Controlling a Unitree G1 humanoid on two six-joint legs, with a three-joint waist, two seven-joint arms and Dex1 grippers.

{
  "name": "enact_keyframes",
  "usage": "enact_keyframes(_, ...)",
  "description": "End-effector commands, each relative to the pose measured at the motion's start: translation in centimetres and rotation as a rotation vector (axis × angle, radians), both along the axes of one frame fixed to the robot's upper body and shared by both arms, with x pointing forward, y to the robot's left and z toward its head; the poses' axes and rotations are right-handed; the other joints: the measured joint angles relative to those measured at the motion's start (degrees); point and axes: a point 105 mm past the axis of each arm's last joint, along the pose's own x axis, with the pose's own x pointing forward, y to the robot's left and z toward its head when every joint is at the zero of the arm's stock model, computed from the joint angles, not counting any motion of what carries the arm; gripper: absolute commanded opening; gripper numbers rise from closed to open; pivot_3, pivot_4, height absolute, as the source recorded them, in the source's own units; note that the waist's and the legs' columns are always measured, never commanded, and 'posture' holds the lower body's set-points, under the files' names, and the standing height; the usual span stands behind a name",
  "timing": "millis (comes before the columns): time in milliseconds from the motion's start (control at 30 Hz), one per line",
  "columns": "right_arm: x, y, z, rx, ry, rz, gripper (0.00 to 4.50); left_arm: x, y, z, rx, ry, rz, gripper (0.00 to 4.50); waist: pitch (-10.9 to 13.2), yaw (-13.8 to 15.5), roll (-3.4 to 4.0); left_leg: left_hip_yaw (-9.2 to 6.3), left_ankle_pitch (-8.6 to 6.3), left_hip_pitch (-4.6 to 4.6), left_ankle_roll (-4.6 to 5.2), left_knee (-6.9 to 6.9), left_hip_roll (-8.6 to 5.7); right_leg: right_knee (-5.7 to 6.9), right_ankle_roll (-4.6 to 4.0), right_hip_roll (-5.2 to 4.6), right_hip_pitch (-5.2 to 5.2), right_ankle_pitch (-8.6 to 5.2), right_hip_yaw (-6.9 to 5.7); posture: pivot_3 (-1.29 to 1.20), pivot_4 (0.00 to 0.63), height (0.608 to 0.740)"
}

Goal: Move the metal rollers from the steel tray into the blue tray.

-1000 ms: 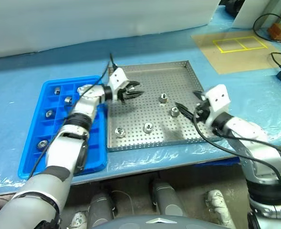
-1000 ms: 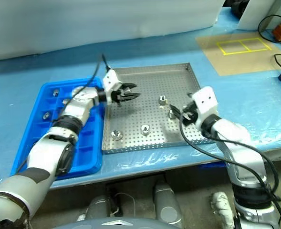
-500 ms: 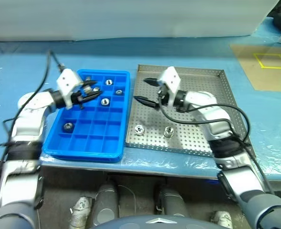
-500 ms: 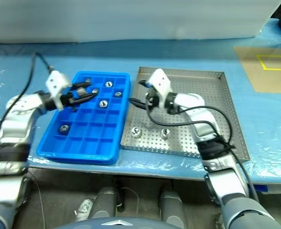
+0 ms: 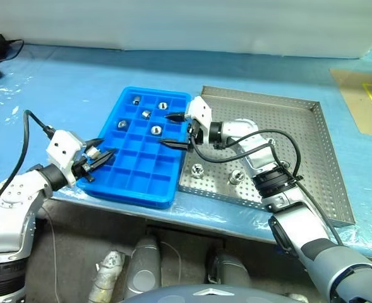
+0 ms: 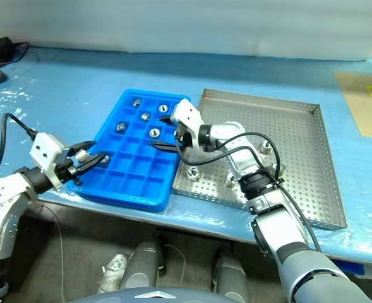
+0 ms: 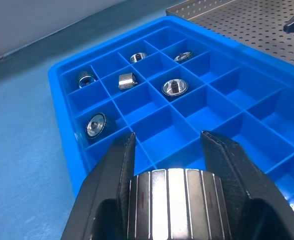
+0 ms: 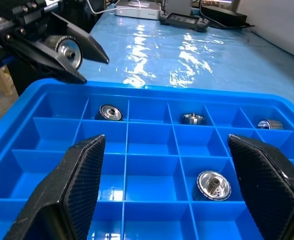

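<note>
1. Gripping a metal roller [image 7: 169,200] between its two black fingers [image 7: 118,172], the left gripper [image 5: 99,155] hovers at the near left corner of the blue tray [image 5: 137,183], its fingers pinched tight on the ribbed silver piece.
2. The right gripper [image 5: 174,130] reaches in over the tray's right side with its fingers [image 8: 82,172] spread wide and nothing between them; one fingertip lies over the blue compartments, the other near the tray's far right part.
3. Six more metal rollers [image 7: 174,87] sit in separate compartments at the far end of the blue tray: two in the farthest row, two in the next row, and two in the row after that.
4. The steel tray [image 5: 312,165] lies just beside the blue tray on the robot's right, their long sides close together.
5. Two rollers remain in plain sight on the steel tray's perforated floor near its front edge, one [image 5: 197,169] close to the blue tray and another [image 5: 235,177] a little to its right; the right arm crosses above them and hides part of the floor farther back.
6. Both trays rest on a tabletop [image 5: 66,82] covered in glossy blue sheeting.
7. Black cables [image 5: 28,136] trail from both wrists.
</note>
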Motion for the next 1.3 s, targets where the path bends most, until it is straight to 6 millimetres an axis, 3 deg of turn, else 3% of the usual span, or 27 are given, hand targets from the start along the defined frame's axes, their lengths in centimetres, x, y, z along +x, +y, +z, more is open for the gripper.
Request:
enact_keyframes(33, 0.0, -0.6, 1.2, 0.022, -0.046, -0.013, 4.07, 1.1, -1.5, 0.8, 0.021, -0.086, -0.012, 1.75, 0.00, 0.02, -0.01, 0.00, 0.02, 0.02, -0.04, -0.03, 0.00, 0.01, 0.00, 0.00, 0.01, 0.00, 0.00, 0.28, 0.150, 0.740)
enact_keyframes(167, 0.2, -2.7, 0.7, 0.012, -0.035, -0.101, 4.07, 4.4, -2.8, 1.6, 0.033, -0.187, 0.015, 1.75, -0.04, 0.16, -0.07, -0.03, 0.17, 0.03, -0.26, -0.08, 0.09, 0.03, 0.08, 0.13, 0.00, 0.04, -0.01, 0.22, 0.150, 0.740)
enact_keyframes(267, 0.1, -4.0, 0.5, 0.000, -0.028, -0.147, 4.07, 5.7, -2.9, 1.7, 0.042, -0.213, 0.032, 1.75, -0.05, -0.50, -0.08, -0.04, 0.27, 0.02, -0.42, 0.01, 0.23, -0.02, 0.13, 0.36, 0.00, 0.08, 0.06, 0.18, 0.150, 0.740)
enact_keyframes(433, 0.2, -6.0, 0.6, -0.012, -0.030, -0.226, 4.07, 7.3, -2.4, 0.0, 0.030, -0.175, 0.056, 1.75, -0.06, -2.11, -0.09, 0.01, 0.36, -0.06, -0.58, -0.07, 0.38, 0.14, 0.32, 0.78, -0.32, 0.21, 0.11, 0.11, 0.150, 0.740)
enact_keyframes(667, -0.1, -6.8, 0.3, -0.005, -0.022, -0.276, 4.07, 7.6, -2.3, -2.4, 0.073, -0.119, 0.036, 1.75, -0.06, -2.53, -0.09, 0.07, 0.43, -0.05, -0.70, -0.20, 0.62, 0.20, 0.20, 0.84, -0.44, 0.15, 0.12, 0.09, 0.150, 0.740)
enact_keyframes(1000, 0.0, -6.3, 0.1, 0.001, -0.018, -0.275, 4.07, 7.3, 0.1, -1.8, 0.018, -0.117, 0.107, 1.75, -0.06, -2.67, -0.09, 0.09, 0.45, -0.04, -0.71, -0.06, 0.65, 0.32, -0.01, 0.82, -0.44, 0.05, 0.14, 0.11, 0.150, 0.740)
enact_keyframes(1300, 0.3, -6.0, 0.1, -0.002, -0.018, -0.262, 4.07, 7.8, -0.7, -3.1, 0.021, -0.095, 0.111, 1.75, -0.06, -2.68, -0.10, 0.08, 0.44, -0.05, -0.71, 0.05, 0.64, 0.47, -0.02, 0.78, -0.44, 0.05, 0.15, 0.13, 0.150, 0.740)
